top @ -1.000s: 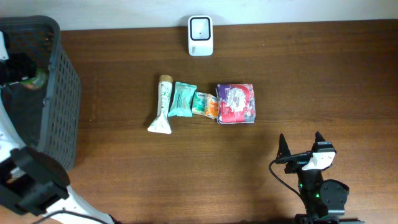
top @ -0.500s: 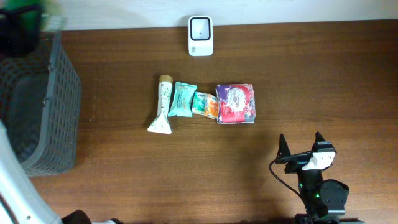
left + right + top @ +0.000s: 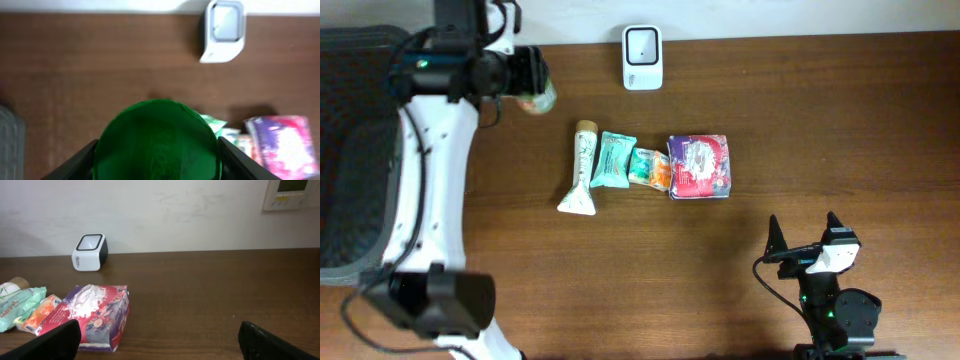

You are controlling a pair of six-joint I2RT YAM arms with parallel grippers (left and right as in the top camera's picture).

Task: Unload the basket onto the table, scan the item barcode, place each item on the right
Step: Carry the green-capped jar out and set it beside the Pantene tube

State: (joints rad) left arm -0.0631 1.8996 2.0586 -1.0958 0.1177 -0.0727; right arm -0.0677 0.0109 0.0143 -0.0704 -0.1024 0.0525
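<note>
Jaws of the left arm clamp a round green container (image 3: 157, 142), held over the far left of the desk (image 3: 570, 290), between the dark basket (image 3: 360, 150) and the white scanner (image 3: 642, 57). At the near right, the right jaws stand wide open and empty.

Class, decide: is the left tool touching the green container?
Touching. In the left wrist view the fingers of the left tool press against both sides of the green container, with no gap.
</note>
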